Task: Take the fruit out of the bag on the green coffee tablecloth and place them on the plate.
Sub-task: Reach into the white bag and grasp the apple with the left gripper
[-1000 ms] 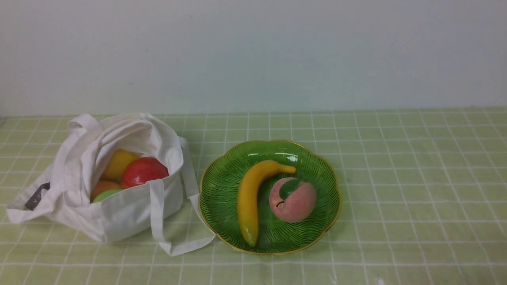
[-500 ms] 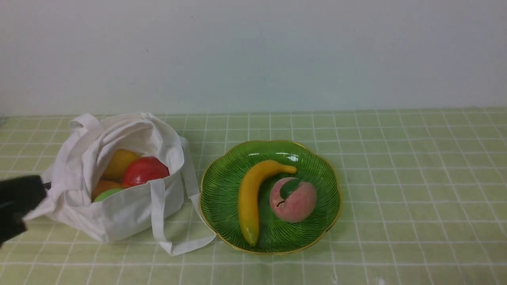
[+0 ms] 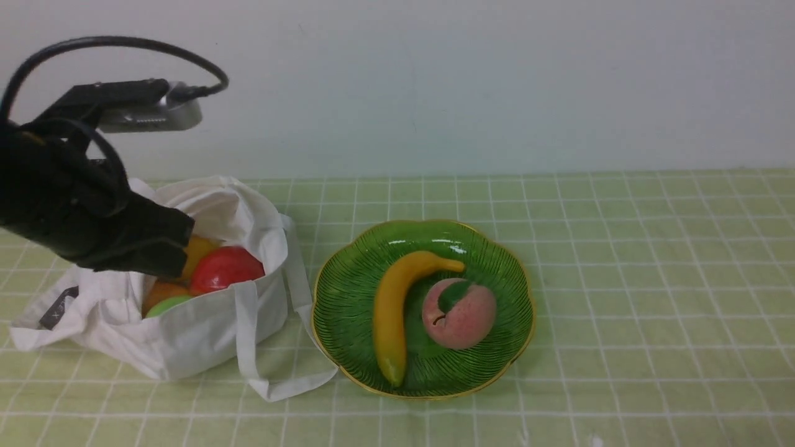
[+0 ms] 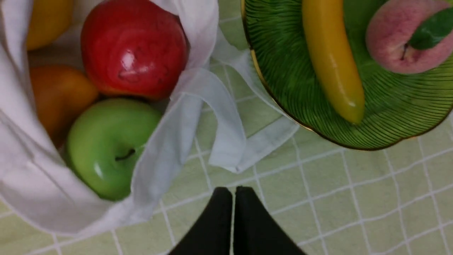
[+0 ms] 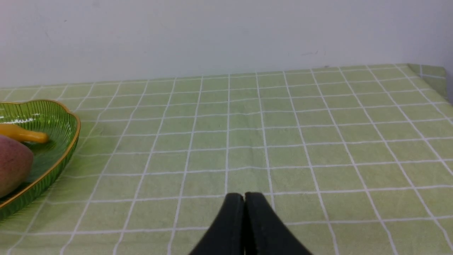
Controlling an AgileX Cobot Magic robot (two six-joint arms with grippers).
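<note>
The left gripper (image 4: 233,194) hangs over the bag (image 3: 186,338) at the frame's left, jaws pinched together on nothing, the fruit (image 4: 133,49) sitting inside, the plate (image 3: 497,261) at centre, and the right gripper (image 5: 244,202), seemingly low over the tablecloth (image 3: 652,279), clenched empty too

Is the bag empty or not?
Not empty: the bag holds a red apple, a green apple, an orange fruit and a yellow fruit, visible through its open mouth.
</note>
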